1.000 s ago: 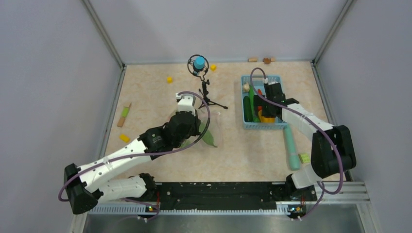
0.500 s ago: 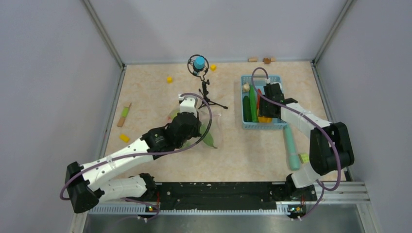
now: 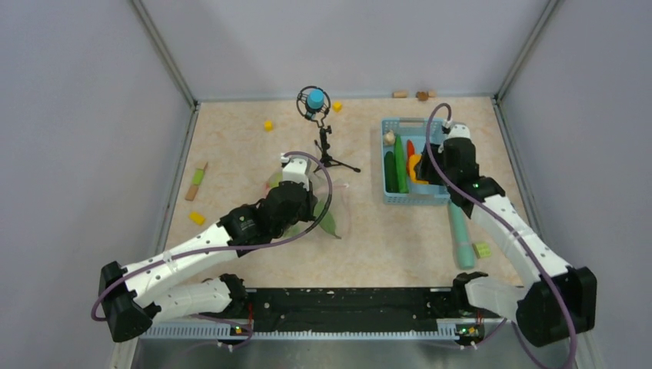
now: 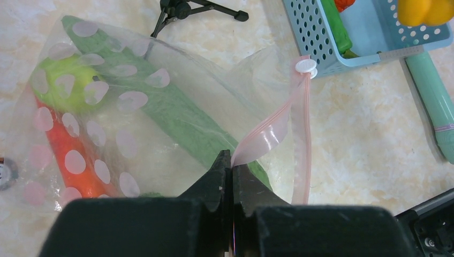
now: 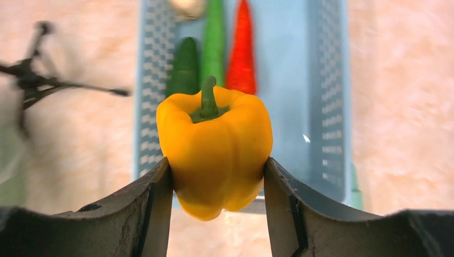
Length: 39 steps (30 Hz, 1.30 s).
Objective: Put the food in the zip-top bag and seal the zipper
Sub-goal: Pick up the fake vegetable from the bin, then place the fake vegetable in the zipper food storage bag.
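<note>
My right gripper point(image 5: 217, 184) is shut on the yellow pepper point(image 5: 214, 150), held up over the blue basket point(image 5: 326, 101); it also shows in the top view point(image 3: 416, 167). In the basket lie two green cucumbers point(image 5: 214, 48), a red pepper point(image 5: 241, 59) and a whitish garlic bulb. My left gripper point(image 4: 231, 167) is shut on the pink zipper point(image 4: 267, 134) of the clear dotted zip-top bag point(image 4: 134, 107), holding its mouth up. Inside the bag lie a green pear point(image 4: 75, 85), an orange carrot point(image 4: 69, 155) and a green cucumber point(image 4: 176, 115).
A small black tripod with a blue-topped ring point(image 3: 315, 104) stands behind the bag. A long teal cylinder point(image 3: 460, 231) lies beside the basket. Yellow cubes point(image 3: 268, 125) and small blocks point(image 3: 196, 184) are scattered at the left and back.
My right gripper has lifted the yellow pepper out of the basket and the right arm has swung up and back. My left arm holds the bag, nearly still.
</note>
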{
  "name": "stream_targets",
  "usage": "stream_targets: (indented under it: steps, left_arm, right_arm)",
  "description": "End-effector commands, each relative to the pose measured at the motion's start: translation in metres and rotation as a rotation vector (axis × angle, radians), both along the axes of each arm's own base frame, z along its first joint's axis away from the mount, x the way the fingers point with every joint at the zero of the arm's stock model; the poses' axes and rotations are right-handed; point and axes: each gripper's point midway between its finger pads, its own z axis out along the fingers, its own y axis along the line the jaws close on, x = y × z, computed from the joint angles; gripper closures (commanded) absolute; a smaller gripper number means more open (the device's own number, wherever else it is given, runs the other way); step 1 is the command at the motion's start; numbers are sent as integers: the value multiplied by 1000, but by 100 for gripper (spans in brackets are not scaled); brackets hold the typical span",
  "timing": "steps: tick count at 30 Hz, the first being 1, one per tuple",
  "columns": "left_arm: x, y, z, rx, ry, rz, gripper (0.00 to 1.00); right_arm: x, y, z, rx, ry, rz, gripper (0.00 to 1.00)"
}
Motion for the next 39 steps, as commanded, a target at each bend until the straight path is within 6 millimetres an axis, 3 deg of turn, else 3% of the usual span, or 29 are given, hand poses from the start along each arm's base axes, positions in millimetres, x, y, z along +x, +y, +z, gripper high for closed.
stream_targets:
  steps: [1,4,8,16,19,25,32,39]
  left_arm:
    - [2,-4,12,-45,-33,-12,100]
    - [1,-4,11,-49,-31,-15,100]
    - [0,-4,10,-50,-27,-18,100]
    - [-3,-7,8,-61,-15,-34,100]
    - [-3,-7,7,-63,-13,-37,100]
    - [-5,-11,6,-71,-3,-55,100]
    - [-7,-13,7,-80,2,-65,100]
    - [-8,-14,7,-87,7,-71,100]
  right_arm:
    - [-17,46,51,193,-188,265,73]
    - [-39,74,72,305,-257,432,74]
    - [-68,100,85,424,-311,576,76]
    - [-114,180,85,540,-305,839,76]
    - [-119,202,85,557,-312,854,77]
    - [-114,223,79,596,-324,784,79]
    - [-116,245,55,549,-256,784,79]
    - [-127,251,52,523,-251,812,79]
